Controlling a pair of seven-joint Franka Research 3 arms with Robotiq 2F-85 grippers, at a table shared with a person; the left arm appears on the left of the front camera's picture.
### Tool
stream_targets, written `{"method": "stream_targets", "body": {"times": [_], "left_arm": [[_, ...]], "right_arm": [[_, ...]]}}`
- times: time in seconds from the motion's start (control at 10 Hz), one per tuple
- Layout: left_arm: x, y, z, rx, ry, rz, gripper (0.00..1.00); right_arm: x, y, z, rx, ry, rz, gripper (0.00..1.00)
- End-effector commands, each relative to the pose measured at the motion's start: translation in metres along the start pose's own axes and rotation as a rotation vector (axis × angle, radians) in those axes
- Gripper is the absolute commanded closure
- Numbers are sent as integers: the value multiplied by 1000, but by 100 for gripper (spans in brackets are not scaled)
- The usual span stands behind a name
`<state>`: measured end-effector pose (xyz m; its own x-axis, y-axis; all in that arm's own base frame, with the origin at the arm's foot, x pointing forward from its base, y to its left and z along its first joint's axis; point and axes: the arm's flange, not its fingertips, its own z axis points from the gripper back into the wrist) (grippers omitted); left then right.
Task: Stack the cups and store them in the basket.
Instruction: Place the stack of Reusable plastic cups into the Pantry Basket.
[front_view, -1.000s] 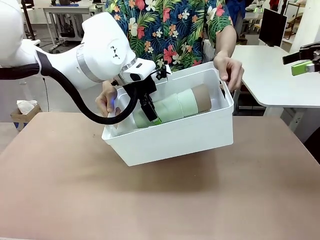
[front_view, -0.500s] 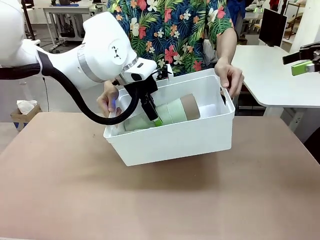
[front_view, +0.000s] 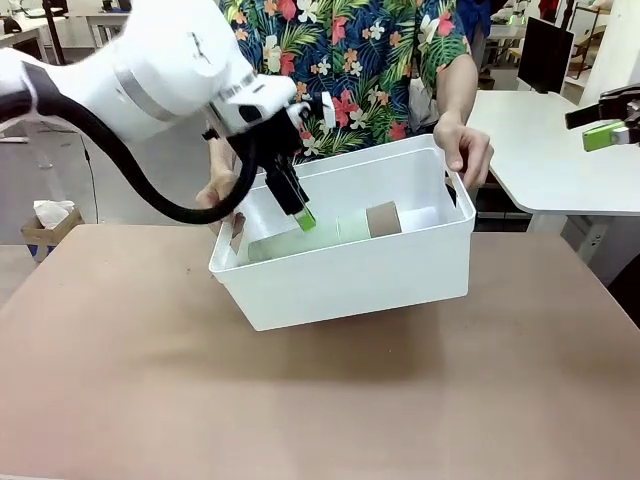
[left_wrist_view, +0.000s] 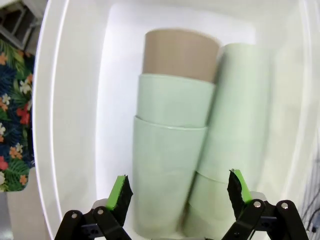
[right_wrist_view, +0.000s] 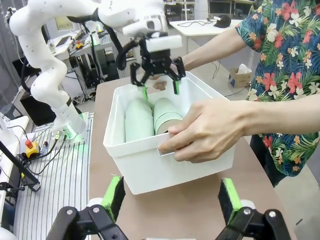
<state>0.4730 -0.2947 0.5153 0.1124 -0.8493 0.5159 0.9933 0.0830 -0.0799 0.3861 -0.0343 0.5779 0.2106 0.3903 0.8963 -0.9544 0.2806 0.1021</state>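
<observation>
Left gripper (front_view: 300, 205) risen since earlier frame, above basket (front_view: 350, 280), fingers apart, empty. Stacked cups (left_wrist_view: 170, 150) lie on sides inside basket, tan one (front_view: 383, 217) at right end. Person's hands (front_view: 462, 145) hold basket rim. Right gripper (right_wrist_view: 170, 197) spread, empty. Task looks nearly done.

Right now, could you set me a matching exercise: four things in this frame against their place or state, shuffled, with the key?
Things:
1. left claw
2. tan-brown cup
3. basket
4. right claw

States:
A. tilted, with the person's hands on its rim at both ends
B. open and empty, above the cups
C. lying at the end of a stack of mint cups
D. open, off to the side of the basket

Pairs: 1-B, 2-C, 3-A, 4-D
</observation>
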Motion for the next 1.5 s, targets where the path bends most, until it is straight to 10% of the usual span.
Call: {"method": "stream_targets", "body": {"times": [0.0, 0.6, 1.0, 1.4], "left_arm": [[-10, -16, 37, -68, -68, -15, 0], [-115, -39, 238, -18, -301, -27, 0], [-220, -51, 295, 27, -431, -20, 0], [-233, -49, 305, 41, -404, 3, 0]], "right_arm": [[5, 0, 0, 0, -26, -2, 0], [5, 0, 0, 0, -26, -2, 0], [5, 0, 0, 0, -26, -2, 0], [5, 0, 0, 0, -26, -2, 0]]}}
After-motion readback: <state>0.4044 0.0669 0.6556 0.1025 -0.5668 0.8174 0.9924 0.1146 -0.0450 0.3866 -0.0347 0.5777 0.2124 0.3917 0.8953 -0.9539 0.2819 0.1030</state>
